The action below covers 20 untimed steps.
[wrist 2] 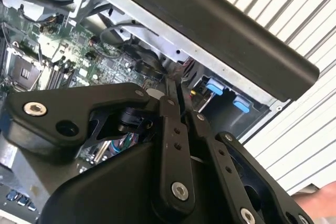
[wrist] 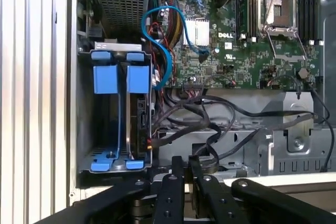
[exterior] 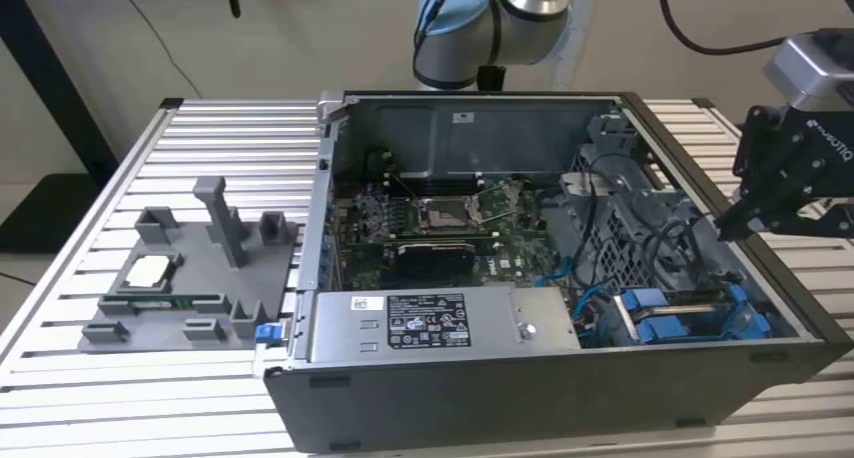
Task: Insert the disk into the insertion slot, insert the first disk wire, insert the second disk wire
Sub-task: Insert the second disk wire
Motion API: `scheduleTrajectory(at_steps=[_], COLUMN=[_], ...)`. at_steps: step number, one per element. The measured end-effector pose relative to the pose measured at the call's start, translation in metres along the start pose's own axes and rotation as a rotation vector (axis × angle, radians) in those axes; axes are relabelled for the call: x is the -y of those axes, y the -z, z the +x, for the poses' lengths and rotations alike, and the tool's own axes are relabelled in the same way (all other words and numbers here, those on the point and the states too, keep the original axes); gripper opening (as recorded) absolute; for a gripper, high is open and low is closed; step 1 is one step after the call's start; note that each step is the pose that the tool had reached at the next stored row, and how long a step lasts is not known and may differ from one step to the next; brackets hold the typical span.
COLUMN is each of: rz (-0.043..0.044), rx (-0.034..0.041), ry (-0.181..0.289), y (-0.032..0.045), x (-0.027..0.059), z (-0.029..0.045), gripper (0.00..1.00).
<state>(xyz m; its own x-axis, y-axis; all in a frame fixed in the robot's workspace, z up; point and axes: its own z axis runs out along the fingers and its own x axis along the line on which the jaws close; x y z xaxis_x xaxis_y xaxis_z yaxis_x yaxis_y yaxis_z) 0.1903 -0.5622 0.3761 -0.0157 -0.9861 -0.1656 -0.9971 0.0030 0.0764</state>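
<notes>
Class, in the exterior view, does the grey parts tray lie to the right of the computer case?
No: the grey parts tray lies at the exterior view's left of the computer case, on the slatted table.

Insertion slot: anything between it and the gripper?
Nothing visible does. In the first wrist view the gripper sits apart from the dark grey metal drive bay with blue plastic rails, with open space between them. The loose black cables lie beside the bay, not across its opening.
</notes>
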Motion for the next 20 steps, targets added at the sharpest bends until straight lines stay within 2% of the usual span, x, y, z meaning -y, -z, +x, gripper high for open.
scheduleTrajectory(at_steps=[4,10,11,14,15,17,20], rz=[0.0002,0.0006,0.0007,0.0011,0.0011,0.0012,0.0012], rx=[-0.0058,-0.0189,-0.0225,-0.0431,-0.047,-0.0499,-0.0489], ry=[0.0,-0.001,-0.002,-0.003,-0.003,-0.002,0.0], y=[0.0013,0.0022,0.0023,0.0018,0.0017,0.0017,0.0017], x=[-0.0126,-0.0334,-0.0367,-0.0456,-0.0469,-0.049,-0.0492], z=[0.0015,0.0038,0.0043,0.0051,0.0055,0.0063,0.0064], gripper=[0.16,0.16,0.16,0.16,0.16,0.16,0.16])
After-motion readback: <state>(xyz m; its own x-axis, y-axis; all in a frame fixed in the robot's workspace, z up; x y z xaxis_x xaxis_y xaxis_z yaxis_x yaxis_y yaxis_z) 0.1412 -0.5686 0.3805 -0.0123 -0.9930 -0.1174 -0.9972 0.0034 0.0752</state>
